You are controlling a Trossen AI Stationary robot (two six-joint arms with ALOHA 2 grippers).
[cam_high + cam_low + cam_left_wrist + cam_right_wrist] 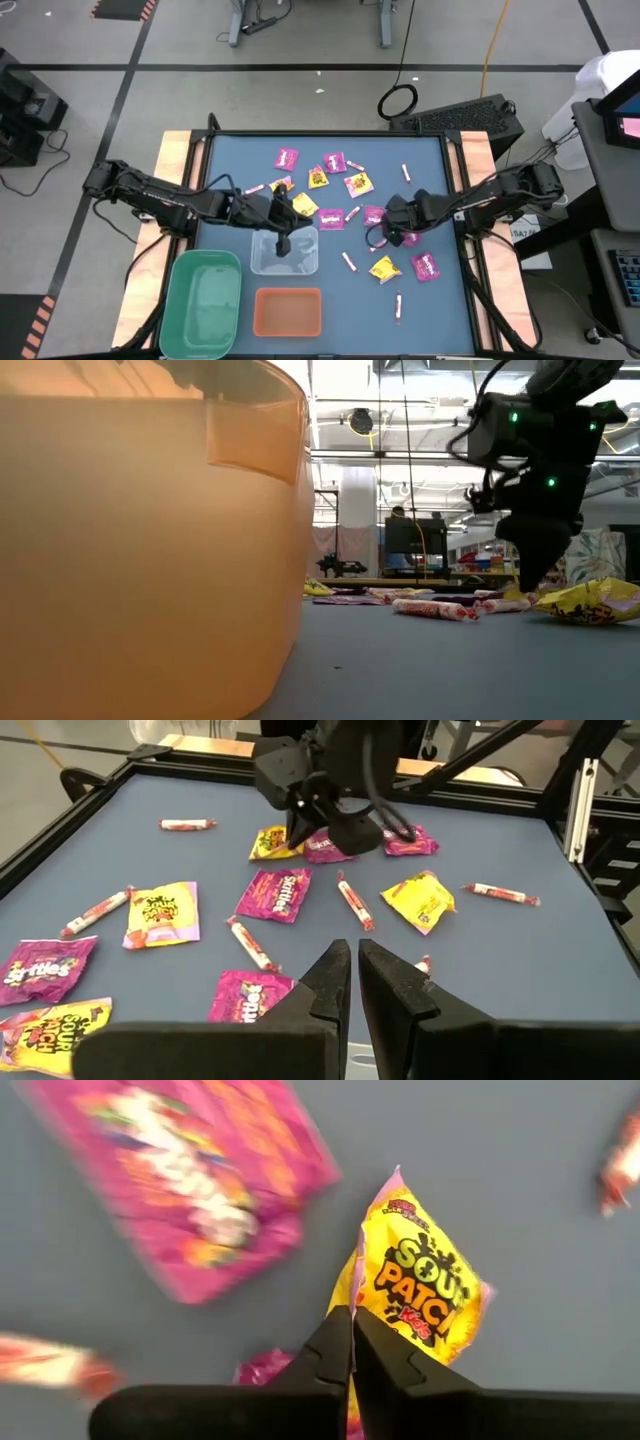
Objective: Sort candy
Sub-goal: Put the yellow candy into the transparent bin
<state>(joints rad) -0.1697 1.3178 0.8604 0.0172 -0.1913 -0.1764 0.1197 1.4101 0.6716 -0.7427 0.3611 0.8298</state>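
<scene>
Magenta packets, yellow packets and pink-and-white sticks lie scattered flat on the blue table. My left gripper hangs over the clear bin; in its wrist view the left gripper is shut with nothing between the fingers. My right gripper is low over the table's middle right, among magenta packets. In its own view the right gripper is shut on a yellow packet. The low view shows it pointing down. My right gripper pinches the yellow packet by one edge between its two fingers, coming from above and pointing down. The rest of the packet spreads out past the fingertips. The fingers hide the exact spot of contact, and I cannot tell whether the packet is clear of the table.
A green bin and an orange bin stand at the table's near left beside the clear bin. The orange bin's wall fills the low view's left. Raised rails edge the table. A monitor stand is on the right.
</scene>
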